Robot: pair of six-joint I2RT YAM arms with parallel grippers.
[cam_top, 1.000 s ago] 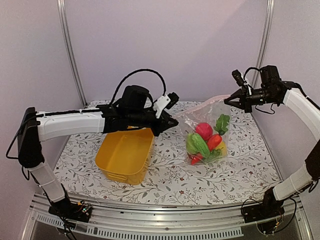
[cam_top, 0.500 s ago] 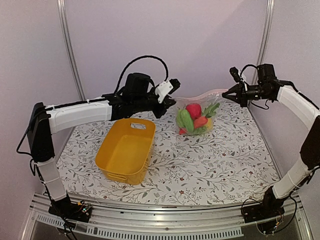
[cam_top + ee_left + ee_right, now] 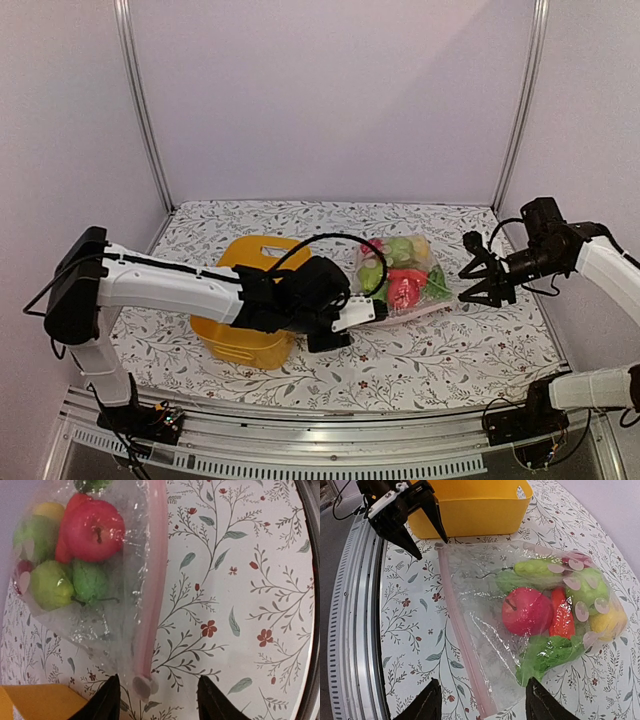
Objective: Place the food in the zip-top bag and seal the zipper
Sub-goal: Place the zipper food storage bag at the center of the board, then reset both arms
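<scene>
The zip-top bag (image 3: 400, 285) lies flat on the table with the food inside: a red apple (image 3: 526, 611), an orange carrot (image 3: 562, 617) with its green top, a lime (image 3: 585, 587), a lemon (image 3: 607, 622) and a cucumber (image 3: 537, 567). The pink zipper (image 3: 462, 640) runs along the bag's near edge. My left gripper (image 3: 157, 690) stands open around the zipper's left end (image 3: 142, 685), not touching it. My right gripper (image 3: 482, 695) stands open above the zipper's right end. Neither gripper holds anything.
The yellow basket (image 3: 235, 340) stands just left of the bag, partly under my left arm. The table's metal front rail (image 3: 350, 630) runs near the zipper side. Frame posts stand at the back corners.
The bag hung in the air between both shut grippers; now it lies on the table. Both arms came down and toward the front, and both grippers opened and let go.
</scene>
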